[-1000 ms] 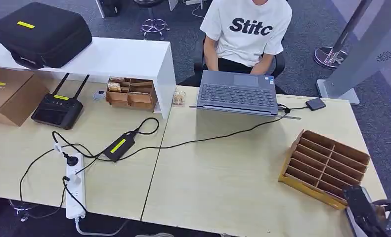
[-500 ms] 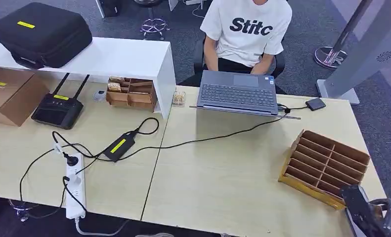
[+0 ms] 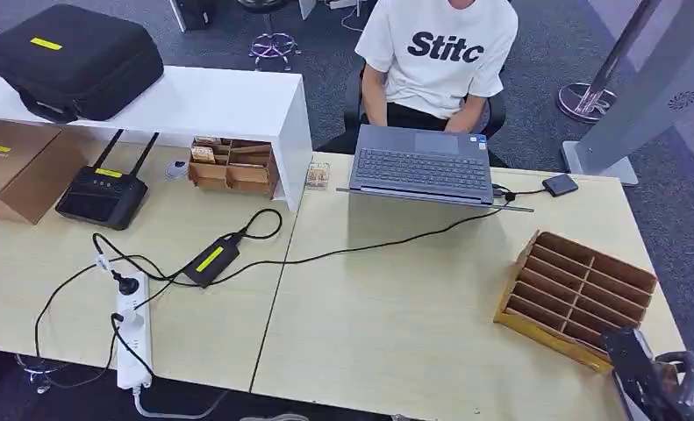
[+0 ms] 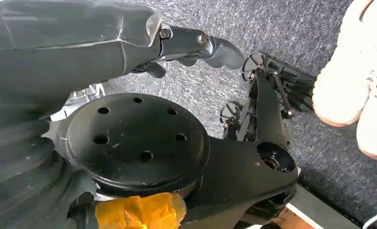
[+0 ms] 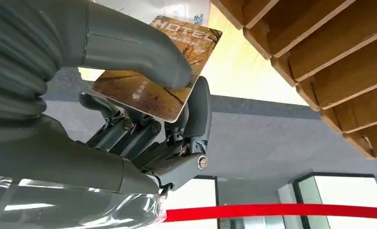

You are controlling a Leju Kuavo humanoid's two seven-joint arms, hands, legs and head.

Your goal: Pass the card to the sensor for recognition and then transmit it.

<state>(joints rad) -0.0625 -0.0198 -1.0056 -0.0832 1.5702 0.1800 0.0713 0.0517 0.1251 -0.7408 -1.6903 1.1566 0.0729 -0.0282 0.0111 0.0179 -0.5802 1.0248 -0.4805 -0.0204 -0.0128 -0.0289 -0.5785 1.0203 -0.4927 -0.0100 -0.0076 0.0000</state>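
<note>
A brown card [image 5: 148,98] printed "MOTEL" is pinched between the thumb [image 5: 129,45] and dark fingers of my right hand [image 5: 143,133]. That hand [image 3: 652,379] sits at the table's near right corner, just in front of the slotted wooden rack [image 3: 580,294], whose slats [image 5: 320,57] are close beside the card. A small black sensor box [image 3: 560,184] lies on the table right of the grey laptop [image 3: 420,165]. My left hand [image 4: 196,45] hangs low over grey carpet with its fingers extended and nothing in them.
A person in a white T-shirt [image 3: 438,48] sits behind the laptop. A black cable [image 3: 369,250] crosses the table to a power brick [image 3: 211,260] and power strip [image 3: 133,333]. A white shelf [image 3: 194,101], router [image 3: 102,195] and cardboard box [image 3: 14,167] stand at the left.
My right hand has edged slightly towards the wooden rack, still holding the card. Nothing else has moved.
</note>
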